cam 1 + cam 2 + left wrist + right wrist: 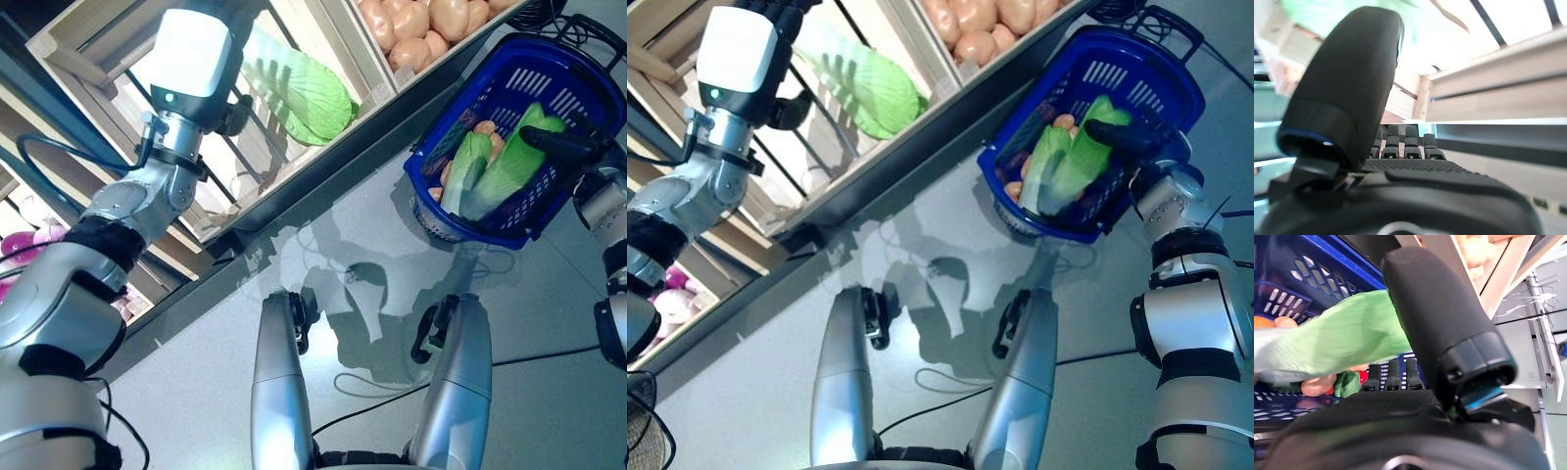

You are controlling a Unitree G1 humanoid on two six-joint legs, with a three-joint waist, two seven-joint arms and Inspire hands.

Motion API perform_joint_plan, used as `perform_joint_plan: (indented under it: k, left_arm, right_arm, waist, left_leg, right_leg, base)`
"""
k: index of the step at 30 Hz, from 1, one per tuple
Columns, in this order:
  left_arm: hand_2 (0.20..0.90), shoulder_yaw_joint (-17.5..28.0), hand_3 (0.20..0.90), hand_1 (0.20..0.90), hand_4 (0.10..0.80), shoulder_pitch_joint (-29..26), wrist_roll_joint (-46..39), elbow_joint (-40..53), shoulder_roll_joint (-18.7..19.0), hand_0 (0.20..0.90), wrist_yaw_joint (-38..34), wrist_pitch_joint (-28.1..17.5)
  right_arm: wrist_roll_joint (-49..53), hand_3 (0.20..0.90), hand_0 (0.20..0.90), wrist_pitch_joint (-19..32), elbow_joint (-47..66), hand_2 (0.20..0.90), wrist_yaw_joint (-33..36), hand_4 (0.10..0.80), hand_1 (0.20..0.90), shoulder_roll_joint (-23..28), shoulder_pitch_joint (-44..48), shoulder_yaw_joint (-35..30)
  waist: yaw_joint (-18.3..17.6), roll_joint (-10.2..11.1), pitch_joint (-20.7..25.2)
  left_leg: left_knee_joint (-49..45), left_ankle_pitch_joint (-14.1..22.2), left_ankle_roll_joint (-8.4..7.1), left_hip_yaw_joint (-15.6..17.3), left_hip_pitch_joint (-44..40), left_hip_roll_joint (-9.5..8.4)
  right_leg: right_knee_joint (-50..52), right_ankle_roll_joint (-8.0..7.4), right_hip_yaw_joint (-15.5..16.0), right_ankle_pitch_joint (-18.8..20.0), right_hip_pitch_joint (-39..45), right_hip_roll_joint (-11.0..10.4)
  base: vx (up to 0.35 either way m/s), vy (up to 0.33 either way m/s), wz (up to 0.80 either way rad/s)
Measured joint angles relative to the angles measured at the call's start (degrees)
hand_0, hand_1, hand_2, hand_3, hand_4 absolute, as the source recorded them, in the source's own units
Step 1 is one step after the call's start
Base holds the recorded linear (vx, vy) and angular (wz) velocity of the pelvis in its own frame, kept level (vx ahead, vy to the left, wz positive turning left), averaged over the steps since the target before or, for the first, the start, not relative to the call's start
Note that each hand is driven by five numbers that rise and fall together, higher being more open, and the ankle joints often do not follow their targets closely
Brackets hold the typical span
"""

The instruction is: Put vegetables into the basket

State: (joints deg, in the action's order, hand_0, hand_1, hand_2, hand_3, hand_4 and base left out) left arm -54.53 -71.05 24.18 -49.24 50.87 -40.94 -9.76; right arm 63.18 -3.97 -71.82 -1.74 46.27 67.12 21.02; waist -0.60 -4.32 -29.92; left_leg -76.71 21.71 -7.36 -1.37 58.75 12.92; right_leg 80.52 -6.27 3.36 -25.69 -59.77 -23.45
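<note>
Right hand [1400, 396] open over basket [549, 69], left hand [1366, 147] raised

We are counting one blue plastic slotted basket [549, 78] with a black handle. We are seeing two long pale green leafy cabbages [490, 166] lying in it, with some small orange and red vegetables [1317, 384] under them whose number we cannot tell. We are counting one long green cabbage [304, 93] in a pale wooden crate [98, 39], and a heap of tan potatoes [421, 24] in the next crate, too many hidden to count.
</note>
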Motion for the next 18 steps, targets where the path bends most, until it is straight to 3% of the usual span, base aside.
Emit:
perform_joint_plan:
  k: [9,13,18]
  left_arm:
    - [0.9,-10.0,0.9,0.9,0.8,-7.3,6.7,-6.7,0.4,0.9,1.2,3.2]
    - [0.9,-10.8,0.9,0.9,0.8,-9.3,7.3,-8.1,0.4,0.9,3.9,3.4]
    - [0.9,-15.0,0.9,0.9,0.8,-11.0,7.9,-8.9,0.4,0.9,8.5,4.2]
  right_arm:
    - [0.3,0.9,0.9,-2.1,-0.9,0.9,-6.9,0.8,0.9,0.8,1.3,2.5]
    - [0.5,0.9,0.9,-2.8,-0.9,0.9,-8.6,0.8,0.9,1.1,2.2,4.5]
    - [0.8,0.9,0.9,-3.2,-1.0,0.9,-10.7,0.8,0.9,1.4,3.2,4.7]
  waist:
    - [-1.3,0.3,0.1]
    - [-2.0,0.7,0.2]
    - [-2.8,0.7,0.2]
  left_leg:
    - [0.5,0.4,0.17,0.8,-3.6,1.87]
    - [0.8,0.6,0.26,1.6,-4.4,2.19]
    - [1.2,0.8,0.57,3.0,-4.4,3.22]
  right_leg:
    - [-1.3,0.02,-0.1,0.1,3.4,1.0]
    - [-1.5,-0.13,-0.8,0.2,3.3,1.4]
    - [-2.3,-0.79,-0.9,0.6,3.2,1.5]
  base:
    - [0.052,0.035,-0.07]
    - [0.012,0.052,-0.07]
    - [-0.015,0.063,-0.04]
